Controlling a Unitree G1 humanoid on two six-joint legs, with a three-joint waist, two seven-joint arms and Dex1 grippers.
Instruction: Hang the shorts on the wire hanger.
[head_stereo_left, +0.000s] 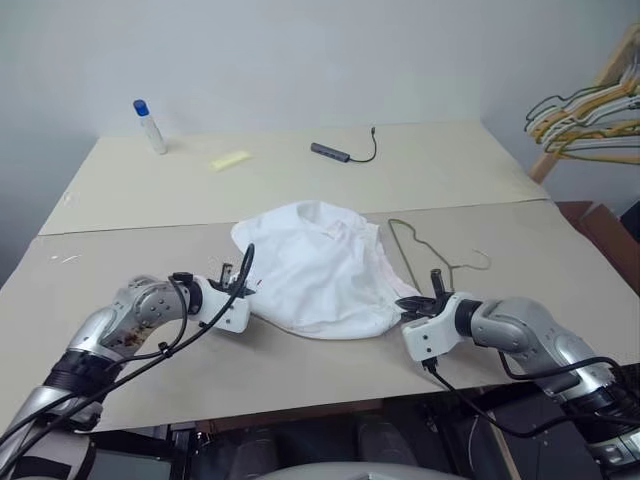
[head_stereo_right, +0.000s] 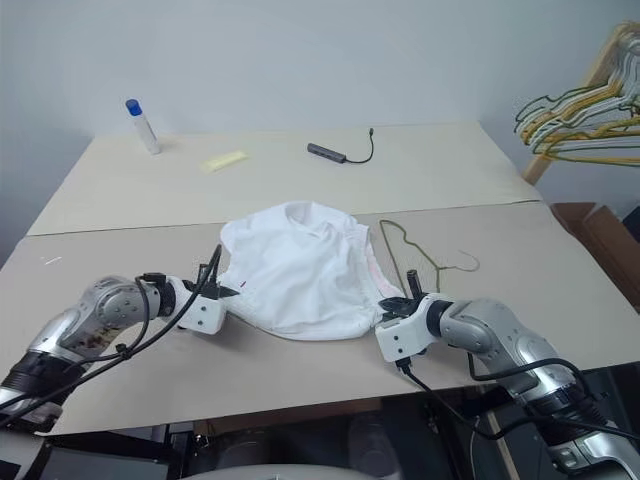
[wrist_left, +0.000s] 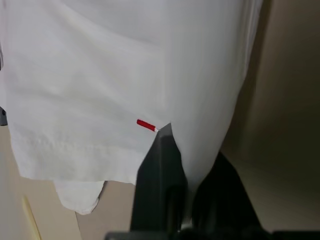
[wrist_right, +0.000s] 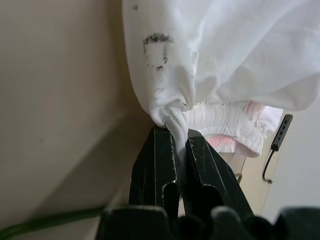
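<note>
The white shorts (head_stereo_left: 315, 265) lie crumpled in the middle of the table, with the pink-tinted gathered waistband (wrist_right: 225, 122) toward my right side. My left gripper (head_stereo_left: 248, 290) is shut on the left edge of the cloth, just beside a small red mark (wrist_left: 145, 124). On the other side, my right gripper (head_stereo_left: 408, 305) is shut on the bunched end of the waistband, near dark marks (wrist_right: 156, 45). The thin wire hanger (head_stereo_left: 420, 250) lies flat on the table to the right of the shorts. Its lower end is hidden behind my right gripper.
At the far side of the table (head_stereo_left: 120, 310) stand a blue-capped bottle (head_stereo_left: 150, 127), a yellow piece (head_stereo_left: 230, 160) and a grey hub with a cable (head_stereo_left: 330, 151). Bunched yellow and grey hangers on a wooden rack (head_stereo_left: 590, 115) hang at the right.
</note>
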